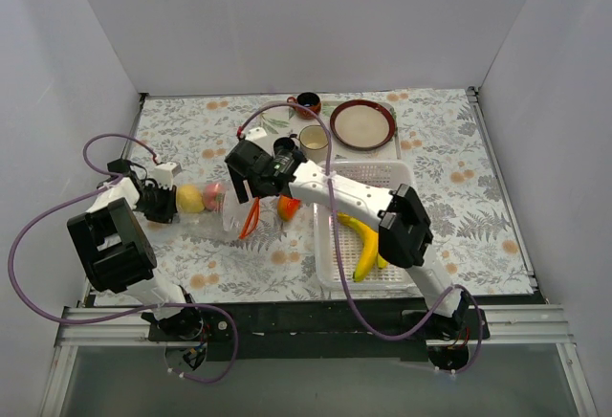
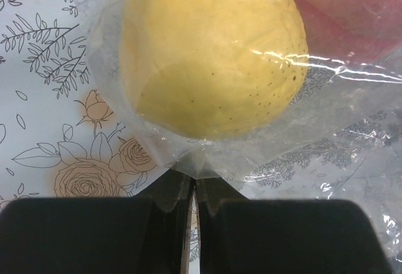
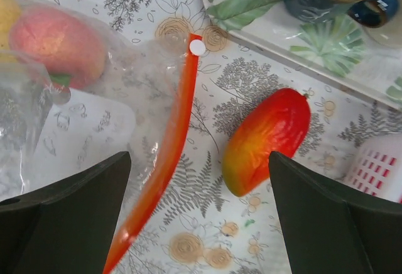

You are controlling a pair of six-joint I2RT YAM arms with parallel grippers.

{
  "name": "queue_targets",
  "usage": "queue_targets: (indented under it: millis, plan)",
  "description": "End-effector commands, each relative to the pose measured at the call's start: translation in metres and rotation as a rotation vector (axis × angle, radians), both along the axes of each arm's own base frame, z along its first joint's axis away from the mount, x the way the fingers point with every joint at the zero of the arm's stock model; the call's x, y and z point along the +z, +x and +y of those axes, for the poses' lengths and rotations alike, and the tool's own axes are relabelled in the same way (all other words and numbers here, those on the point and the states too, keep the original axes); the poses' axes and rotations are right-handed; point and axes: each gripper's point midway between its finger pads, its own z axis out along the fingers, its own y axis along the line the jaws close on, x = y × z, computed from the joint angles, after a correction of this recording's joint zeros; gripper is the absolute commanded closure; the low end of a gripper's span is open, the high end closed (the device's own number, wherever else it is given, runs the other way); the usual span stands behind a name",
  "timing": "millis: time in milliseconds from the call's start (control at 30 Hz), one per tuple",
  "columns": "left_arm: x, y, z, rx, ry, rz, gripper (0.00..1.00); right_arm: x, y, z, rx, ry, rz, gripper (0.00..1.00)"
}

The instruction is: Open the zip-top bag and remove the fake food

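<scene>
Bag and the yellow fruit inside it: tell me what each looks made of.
The bag: thin clear glossy plastic film; it crinkles, shows white glare streaks, tablecloth print visible through it. The yellow fruit: likely moulded plastic, smooth with dark specks; its sheen may be the bag's.

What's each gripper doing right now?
Left gripper: closed, pinching the zip-top bag.
Right gripper: open, holding nothing.

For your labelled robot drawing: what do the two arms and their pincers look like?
The left arm and right arm have white links with boxy black joint housings. Purple cables loop along both. The left pincer and right pincer have wide matte-black fingers.
</scene>
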Motion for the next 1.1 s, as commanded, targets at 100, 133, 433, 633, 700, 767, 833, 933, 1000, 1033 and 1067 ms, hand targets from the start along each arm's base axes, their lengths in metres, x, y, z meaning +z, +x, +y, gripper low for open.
queue_targets:
  millis: [100,133,433,633,700,767,833,933,1000,1033,1067]
  plan:
    - [0.012,-0.002,-0.001,-0.031,0.032,-0.059,1.00,-0.038,0.016,-0.038,-0.283,-0.071,0.039,0.01]
    - [0.009,-0.005,-0.001,-0.034,0.037,-0.053,1.00,-0.034,0.016,-0.040,-0.301,-0.060,0.029,0.02]
    - [-0.001,-0.014,0.001,-0.035,0.049,-0.037,1.00,-0.054,0.015,-0.060,-0.328,-0.084,0.062,0.02]
    - [0.008,-0.013,0.000,-0.045,0.051,-0.061,1.00,-0.092,0.016,-0.067,-0.356,-0.113,0.168,0.01]
    - [0.009,-0.013,0.000,-0.050,0.056,-0.066,1.00,-0.097,0.013,-0.065,-0.341,-0.112,0.179,0.02]
    - [0.011,-0.014,0.001,-0.050,0.060,-0.072,1.00,-0.102,0.010,-0.063,-0.319,-0.103,0.191,0.09]
    - [0.012,-0.013,0.000,-0.050,0.058,-0.073,1.00,-0.103,0.010,-0.052,-0.277,-0.056,0.202,0.18]
    - [0.015,-0.012,-0.001,-0.045,0.052,-0.077,1.00,-0.110,0.006,-0.049,-0.254,-0.047,0.224,0.29]
    - [0.019,-0.012,-0.002,-0.046,0.050,-0.084,1.00,-0.109,0.005,-0.048,-0.243,-0.050,0.227,0.37]
    - [0.020,-0.012,-0.002,-0.048,0.052,-0.090,1.00,-0.106,0.005,-0.048,-0.243,-0.053,0.226,0.41]
    - [0.023,-0.011,-0.001,-0.047,0.053,-0.096,1.00,-0.103,0.005,-0.048,-0.235,-0.053,0.223,0.50]
